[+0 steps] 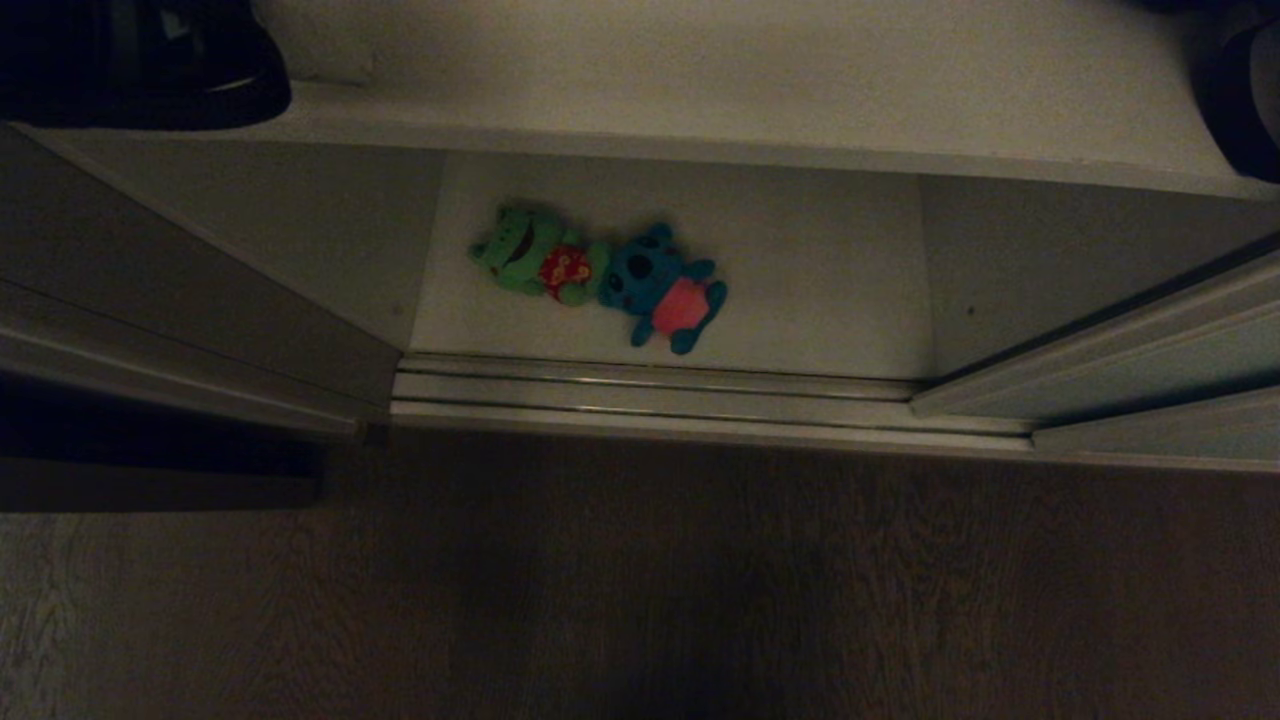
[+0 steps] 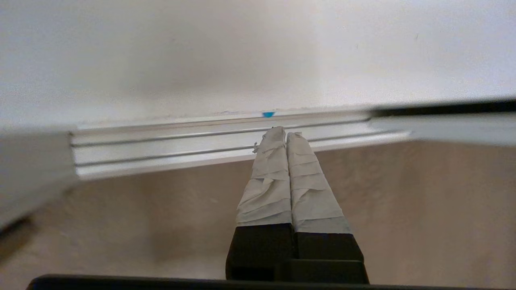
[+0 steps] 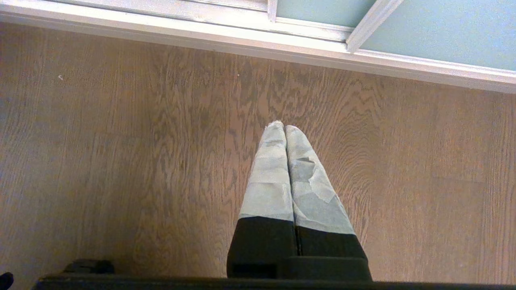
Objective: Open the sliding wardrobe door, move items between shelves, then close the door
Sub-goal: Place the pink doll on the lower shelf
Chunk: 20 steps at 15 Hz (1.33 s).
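With the door slid aside and the left gripper pressed shut and empty near the floor track, it should spread its fingers before reaching past onto the bottom shelf for the blue plush toy, which touches the green plush toy.

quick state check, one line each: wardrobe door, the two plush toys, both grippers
sliding wardrobe door: slid aside to the right, opening clear
green plush toy: lying on the bottom shelf, touching the blue one
blue plush toy: lying on its back, pink belly up, on the same shelf
left gripper: jaws shut, empty, pointing at the floor track
right gripper: jaws shut, empty, over the wood floor
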Available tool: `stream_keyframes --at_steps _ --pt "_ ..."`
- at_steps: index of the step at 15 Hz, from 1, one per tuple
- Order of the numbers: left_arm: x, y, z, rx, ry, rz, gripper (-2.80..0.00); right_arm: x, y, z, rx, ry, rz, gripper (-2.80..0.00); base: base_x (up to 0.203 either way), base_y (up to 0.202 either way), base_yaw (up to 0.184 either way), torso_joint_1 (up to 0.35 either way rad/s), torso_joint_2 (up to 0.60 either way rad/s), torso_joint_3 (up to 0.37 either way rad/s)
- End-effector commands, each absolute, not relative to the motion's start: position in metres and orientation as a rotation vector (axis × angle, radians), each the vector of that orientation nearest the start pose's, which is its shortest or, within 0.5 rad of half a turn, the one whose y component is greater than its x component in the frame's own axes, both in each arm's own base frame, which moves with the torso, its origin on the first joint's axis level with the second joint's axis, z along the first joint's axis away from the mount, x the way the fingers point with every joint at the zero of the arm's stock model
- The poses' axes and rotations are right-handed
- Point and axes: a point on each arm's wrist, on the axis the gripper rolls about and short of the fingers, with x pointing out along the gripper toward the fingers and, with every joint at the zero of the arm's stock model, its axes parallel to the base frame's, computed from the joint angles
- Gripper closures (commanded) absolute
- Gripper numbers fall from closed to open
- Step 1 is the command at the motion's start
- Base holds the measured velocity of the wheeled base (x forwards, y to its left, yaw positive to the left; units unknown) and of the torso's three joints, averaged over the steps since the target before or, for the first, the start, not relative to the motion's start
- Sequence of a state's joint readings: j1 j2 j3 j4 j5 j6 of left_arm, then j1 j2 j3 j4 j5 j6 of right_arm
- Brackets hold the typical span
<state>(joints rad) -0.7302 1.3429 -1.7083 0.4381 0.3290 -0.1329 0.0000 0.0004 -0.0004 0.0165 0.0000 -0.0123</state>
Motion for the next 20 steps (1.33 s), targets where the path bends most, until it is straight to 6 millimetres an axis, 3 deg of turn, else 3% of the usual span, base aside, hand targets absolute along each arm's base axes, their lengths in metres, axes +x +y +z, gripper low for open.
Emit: stream_keyframes --at_steps 1,4,8,14,16,20 --pt "0.135 -0.11 0.423 -0.039 0.054 -0.397 0.0 -0.023 0.0 0.074 -0.012 0.017 0.0 0.0 0.0 0.0 0.0 0.0 0.0 0.0" --pt "0.135 -0.111 0.439 -0.036 -0.03 -0.408 0.0 -0.023 0.0 0.074 -0.012 0.017 0.0 0.0 0.0 0.0 0.0 0.0 0.0 0.0" --pt "0.139 -0.114 0.435 -0.011 -0.015 -0.412 0.0 -0.023 0.0 0.074 -0.012 0.017 0.0 0.0 0.0 0.0 0.0 0.0 0.0 0.0" --pt "0.12 -0.096 0.435 -0.019 -0.016 -0.403 0.0 -0.023 0.0 0.074 -0.012 0.017 0.0 0.0 0.0 0.0 0.0 0.0 0.0 0.0" --pt "0.116 -0.092 0.423 0.0 0.015 -0.397 0.0 -0.023 0.0 0.074 -0.012 0.017 0.0 0.0 0.0 0.0 0.0 0.0 0.0 0.0" --pt "0.129 -0.099 0.391 0.053 0.064 -0.375 0.0 -0.023 0.0 0.074 -0.012 0.017 0.0 0.0 0.0 0.0 0.0 0.002 0.0 -0.077"
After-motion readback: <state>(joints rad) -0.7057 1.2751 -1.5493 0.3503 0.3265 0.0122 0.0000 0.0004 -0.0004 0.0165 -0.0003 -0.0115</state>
